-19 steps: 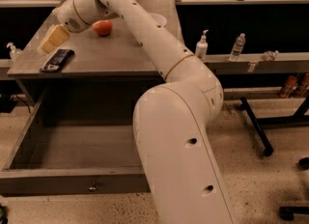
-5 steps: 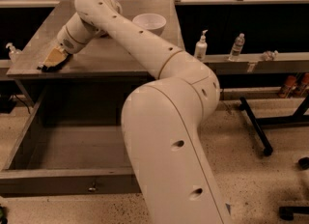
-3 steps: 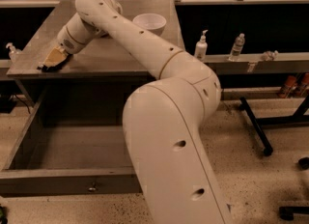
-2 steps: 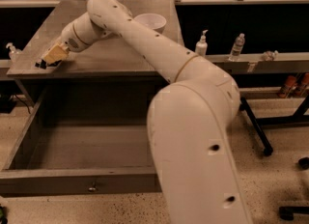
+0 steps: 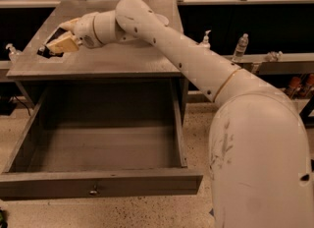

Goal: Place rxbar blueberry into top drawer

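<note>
The rxbar blueberry (image 5: 43, 51) is a dark flat bar at the tips of my gripper (image 5: 51, 48), which is shut on it. It is held just above the left part of the grey table top (image 5: 113, 60). The top drawer (image 5: 98, 182) stands pulled open below the table and is empty inside, with a small round knob (image 5: 93, 190) on its front panel. My white arm reaches from the lower right across to the table's left side.
A small white bottle (image 5: 10, 51) stands left of the table. A white spray bottle (image 5: 206, 38) and a clear bottle (image 5: 240, 47) stand on a low ledge to the right. Dark shelving runs behind. The floor is speckled.
My gripper closed on the bar at the table's left edge and has lifted it slightly off the top. The arm's elbow has swung to the right.
</note>
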You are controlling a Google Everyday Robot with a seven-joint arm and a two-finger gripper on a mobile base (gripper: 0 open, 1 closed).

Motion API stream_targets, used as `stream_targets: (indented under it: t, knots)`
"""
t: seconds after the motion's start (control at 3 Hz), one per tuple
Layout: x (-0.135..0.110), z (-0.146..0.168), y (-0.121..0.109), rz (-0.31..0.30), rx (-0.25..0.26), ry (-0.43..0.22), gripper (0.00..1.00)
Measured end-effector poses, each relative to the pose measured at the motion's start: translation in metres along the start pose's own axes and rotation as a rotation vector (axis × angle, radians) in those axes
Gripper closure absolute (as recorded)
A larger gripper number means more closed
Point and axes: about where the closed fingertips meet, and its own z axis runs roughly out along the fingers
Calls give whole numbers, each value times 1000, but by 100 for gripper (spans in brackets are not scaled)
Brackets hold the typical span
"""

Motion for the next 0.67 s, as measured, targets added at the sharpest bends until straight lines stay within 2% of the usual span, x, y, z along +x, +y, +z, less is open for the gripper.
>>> stream_targets:
  t: [0.33,0.67]
  knots:
    - [-8,-28,17,43,-5,61,100]
    - [15,-49,78,201,-82,198,100]
